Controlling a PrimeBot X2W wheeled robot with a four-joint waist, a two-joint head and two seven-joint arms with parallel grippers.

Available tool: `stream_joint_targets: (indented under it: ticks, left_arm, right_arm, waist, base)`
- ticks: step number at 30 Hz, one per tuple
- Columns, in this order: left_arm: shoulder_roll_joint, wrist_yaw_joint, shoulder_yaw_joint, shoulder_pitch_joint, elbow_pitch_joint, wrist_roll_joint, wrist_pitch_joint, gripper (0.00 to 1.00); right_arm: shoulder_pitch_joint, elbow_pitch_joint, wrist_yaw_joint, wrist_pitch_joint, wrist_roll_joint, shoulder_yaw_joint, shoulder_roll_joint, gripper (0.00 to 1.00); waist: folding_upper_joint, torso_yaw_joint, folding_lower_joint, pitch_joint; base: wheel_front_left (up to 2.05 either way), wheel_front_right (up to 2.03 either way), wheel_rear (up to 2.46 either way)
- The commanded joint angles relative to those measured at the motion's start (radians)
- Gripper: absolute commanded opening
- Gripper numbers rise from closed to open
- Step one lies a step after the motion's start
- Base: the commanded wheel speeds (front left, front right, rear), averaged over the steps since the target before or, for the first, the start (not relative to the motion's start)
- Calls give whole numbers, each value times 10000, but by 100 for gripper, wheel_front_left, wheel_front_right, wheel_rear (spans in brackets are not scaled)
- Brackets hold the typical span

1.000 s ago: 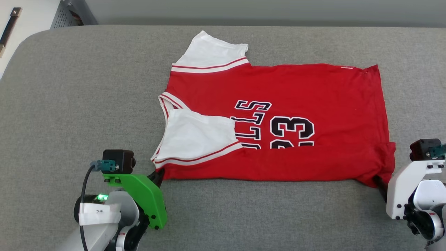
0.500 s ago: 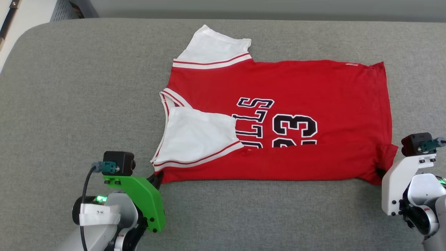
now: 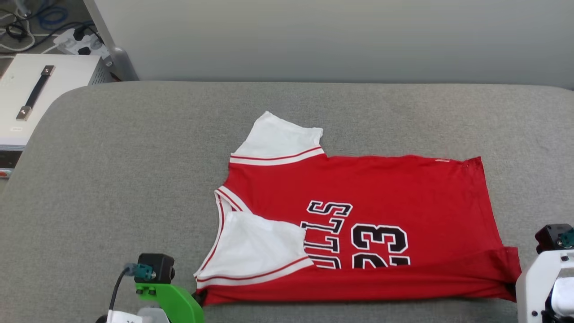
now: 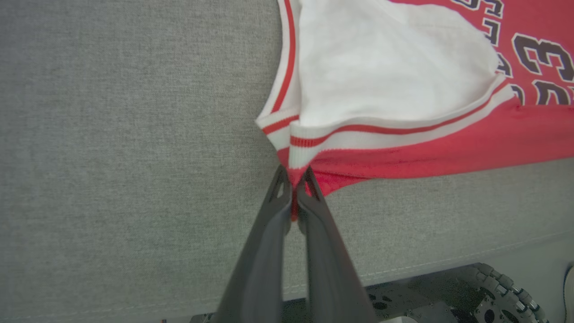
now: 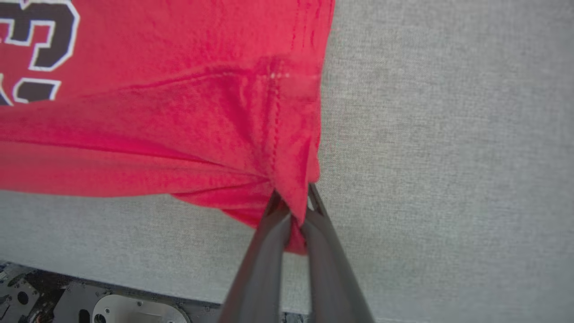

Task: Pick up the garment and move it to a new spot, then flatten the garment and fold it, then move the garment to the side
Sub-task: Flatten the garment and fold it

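The garment, a red jersey with white sleeves and black "23" lettering, lies spread on the grey padded surface, its near sleeve folded over the chest. My left gripper is shut on the garment's near shoulder corner, just below the striped trim. My right gripper is shut on the near hem corner, where the red cloth bunches into folds. In the head view the green left wrist mount and the white right wrist mount sit at the garment's two near corners.
A white box with a black handle stands off the surface's far left, with cables and a power strip behind it. A pale wall runs along the back. The surface's front edge and my wheeled base lie just behind both grippers.
The head camera has tilted up, so the whole scene sits lower in view. My right gripper has shut on the hem corner, which now looks pulled and bunched. The left grip is unchanged.
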Motion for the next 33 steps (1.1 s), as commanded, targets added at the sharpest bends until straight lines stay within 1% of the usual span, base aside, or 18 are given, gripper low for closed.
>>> stream_joint_targets:
  ticks: [1, 5, 10, 16, 22, 23, 24, 25, 29, 33]
  left_arm:
    - [169, 61, 23, 261, 16, -129, 11, 0]
    - [216, 14, -164, 490, 70, -171, 165, 0]
    - [115, -33, -287, 456, 222, -159, 225, 0]
    - [-3, -153, -365, 229, 576, -140, 294, 0]
    - [-121, -301, -473, -11, 891, -116, 395, 0]
    - [-142, -307, -477, -45, 924, -99, 375, 34]
    - [-165, -311, -483, -85, 961, -62, 333, 100]
    - [-184, -312, -488, -109, 996, -47, 315, 100]
    - [-215, -288, -504, -213, 1106, 67, 214, 100]
    - [-173, -332, -472, -297, 1035, 195, -2, 100]
  right_arm:
    - [320, -193, -13, 174, 35, -227, -22, 0]
    - [942, -672, -13, 498, -16, -626, 304, 0]
    - [1372, -932, -13, 540, -195, -839, 688, 0]
    - [1315, -760, -13, 264, -341, -794, 1007, 0]
    - [1060, -391, -13, 53, -371, -706, 1036, 0]
    - [1031, -340, -13, 17, -367, -692, 1038, 0]
    - [987, -293, -13, -69, -357, -679, 1044, 47]
    - [956, -251, -13, -133, -338, -671, 1051, 100]
    - [810, -147, -13, -460, -217, -612, 1061, 100]
    - [727, -236, -13, -645, -99, -538, 886, 100]
  waist:
    - [0, 19, 0, -265]
    - [0, 30, 0, -250]
    - [0, 12, 0, -43]
    - [0, -70, 0, 275]
    - [0, -110, 0, 489]
    - [0, -107, 0, 508]
    - [0, -101, 0, 524]
    - [0, -97, 0, 527]
    - [0, -71, 0, 421]
    - [0, -43, 0, 151]
  base:
    - [0, 0, 0]
    - [0, 0, 0]
    - [0, 0, 0]
    - [0, 0, 0]
    - [0, 0, 0]
    - [0, 0, 0]
    - [0, 0, 0]
    - [0, 0, 0]
    - [0, 0, 0]
    - [0, 0, 0]
